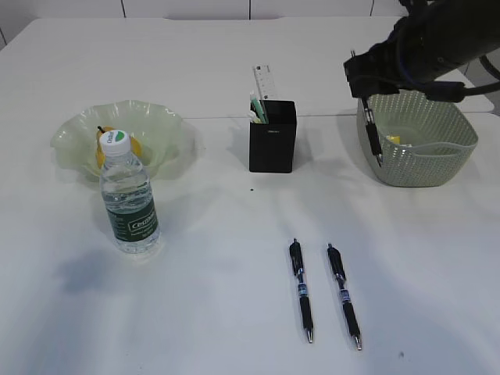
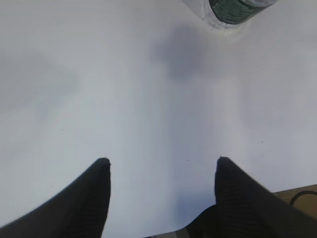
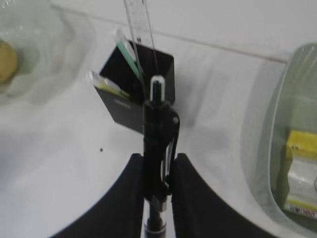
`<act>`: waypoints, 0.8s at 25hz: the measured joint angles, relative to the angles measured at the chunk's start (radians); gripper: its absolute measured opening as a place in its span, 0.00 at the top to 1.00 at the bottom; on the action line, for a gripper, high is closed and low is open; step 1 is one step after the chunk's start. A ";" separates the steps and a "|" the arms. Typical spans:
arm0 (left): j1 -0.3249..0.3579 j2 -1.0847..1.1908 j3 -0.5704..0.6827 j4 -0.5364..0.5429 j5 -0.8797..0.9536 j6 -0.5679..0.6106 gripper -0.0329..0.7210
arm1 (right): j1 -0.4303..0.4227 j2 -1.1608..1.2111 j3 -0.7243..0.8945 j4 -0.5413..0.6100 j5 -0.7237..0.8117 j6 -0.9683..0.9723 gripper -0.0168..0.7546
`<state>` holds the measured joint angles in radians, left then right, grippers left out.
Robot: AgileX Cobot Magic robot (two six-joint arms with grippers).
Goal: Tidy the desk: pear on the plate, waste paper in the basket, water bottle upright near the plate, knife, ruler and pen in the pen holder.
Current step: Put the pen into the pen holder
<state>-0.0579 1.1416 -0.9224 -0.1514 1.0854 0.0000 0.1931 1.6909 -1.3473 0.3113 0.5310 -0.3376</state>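
The right claw [image 3: 158, 173] is closed on a black pen [image 3: 157, 144], gripping its barrel between the two fingers; in the exterior view that pen [image 1: 373, 133] hangs from the arm at upper right, its long axis close to vertical, one end down in front of the basket [image 1: 449, 168]. Which end is the tip I cannot tell there; in the wrist view the click button points toward the holder [image 3: 133, 94] in the upper middle. The left claw [image 2: 161, 166] stands wide open over bare table [image 2: 99, 74], holding nothing, the bottle's base [image 2: 233, 10] at the top edge. Done, it seems: the pear [image 1: 100, 156] lies on the plate [image 1: 168, 125] at left, the bottle [image 1: 129, 199] stands upright just in front of it, paper [image 1: 393, 141] is in the basket, ruler [image 1: 266, 82] and a green-handled thing are in the holder [image 1: 272, 137]. Left: the held pen, plus two pens [image 1: 301, 289] [image 1: 344, 295] lying near-parallel at lower centre, tips toward the bottom edge.
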 joint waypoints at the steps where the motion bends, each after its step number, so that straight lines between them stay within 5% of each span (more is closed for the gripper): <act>1: 0.000 0.000 0.000 0.000 0.002 0.000 0.34 | 0.000 0.003 0.002 0.038 -0.035 -0.029 0.84; 12: 0.000 0.000 0.000 0.000 -0.027 0.000 0.34 | 0.042 0.147 -0.036 0.478 -0.286 -0.523 0.84; 20: 0.000 0.000 0.000 0.000 -0.055 0.000 0.34 | 0.064 0.333 -0.282 0.590 -0.295 -0.611 0.84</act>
<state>-0.0579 1.1416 -0.9224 -0.1514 1.0305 0.0000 0.2569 2.0240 -1.6292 0.9017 0.2358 -0.9485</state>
